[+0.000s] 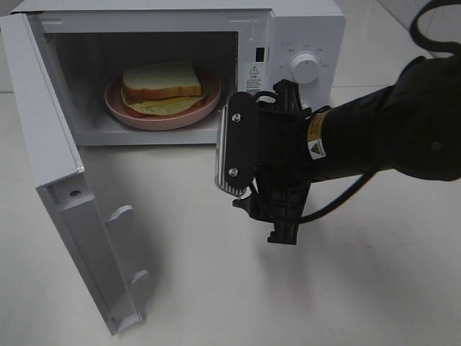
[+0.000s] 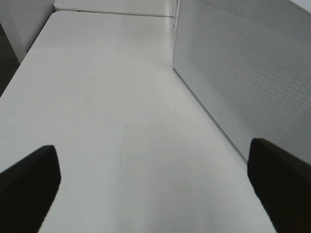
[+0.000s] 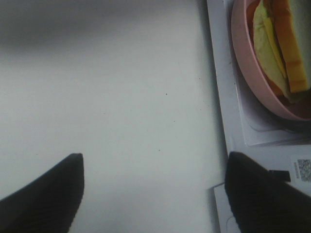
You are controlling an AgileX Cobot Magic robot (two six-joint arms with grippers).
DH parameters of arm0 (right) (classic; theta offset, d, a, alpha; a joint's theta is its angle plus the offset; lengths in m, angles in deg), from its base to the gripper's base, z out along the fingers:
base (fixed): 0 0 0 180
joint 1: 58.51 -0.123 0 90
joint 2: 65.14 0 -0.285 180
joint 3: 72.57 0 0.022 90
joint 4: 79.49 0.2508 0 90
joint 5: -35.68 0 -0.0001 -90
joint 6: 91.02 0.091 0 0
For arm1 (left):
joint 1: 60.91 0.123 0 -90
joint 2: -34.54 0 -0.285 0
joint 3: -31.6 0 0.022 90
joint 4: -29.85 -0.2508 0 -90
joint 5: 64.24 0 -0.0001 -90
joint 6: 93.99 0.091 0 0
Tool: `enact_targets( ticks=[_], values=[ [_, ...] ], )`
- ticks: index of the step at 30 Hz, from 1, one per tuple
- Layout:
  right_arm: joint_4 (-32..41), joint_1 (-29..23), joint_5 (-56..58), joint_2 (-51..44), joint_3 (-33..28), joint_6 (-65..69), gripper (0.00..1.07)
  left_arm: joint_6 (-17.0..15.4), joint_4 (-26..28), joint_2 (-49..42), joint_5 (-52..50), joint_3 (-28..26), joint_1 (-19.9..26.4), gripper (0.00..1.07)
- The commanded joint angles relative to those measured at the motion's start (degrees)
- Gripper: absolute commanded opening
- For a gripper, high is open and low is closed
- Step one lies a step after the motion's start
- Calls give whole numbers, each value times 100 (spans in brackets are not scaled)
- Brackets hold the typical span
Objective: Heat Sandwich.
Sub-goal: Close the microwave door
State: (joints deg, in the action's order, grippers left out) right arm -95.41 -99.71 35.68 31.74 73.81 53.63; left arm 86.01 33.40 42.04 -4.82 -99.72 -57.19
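Right jaws apart before microwave sill (image 3: 219,87), sandwich (image 1: 162,81) inside; left jaws apart beside door (image 2: 233,73)

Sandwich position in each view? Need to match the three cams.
Exterior high: sandwich upper left of centre, on the pink plate inside the open microwave.
Left wrist: not in it; only table and a mesh-patterned panel, likely the microwave's door.
Right wrist: that picture's upper right corner, on the same plate.
Shared landmark: the microwave, partly visible in every view.
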Motion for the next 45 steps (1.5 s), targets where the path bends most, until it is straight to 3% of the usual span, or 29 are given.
enact_targets(
  ticks=[1,7,15,25,45],
  values=[
    [23,-17,86,-407,-235,630,76,0,11,-132,-52,23,-29,101],
    [23,-17,1106,-1106,-424,2532,76,0,11,-132,-52,23,-29,101],
    [17,-17,2687,-1793,-424,3833,76,0,11,-132,-52,23,-29,101],
    [172,-17,4332,-2595,-413,3930,76,0,11,-132,-52,23,-29,101],
    [189,0,5563,-4584,-424,4034,76,0,11,-132,-52,23,-29,101]
  ],
)
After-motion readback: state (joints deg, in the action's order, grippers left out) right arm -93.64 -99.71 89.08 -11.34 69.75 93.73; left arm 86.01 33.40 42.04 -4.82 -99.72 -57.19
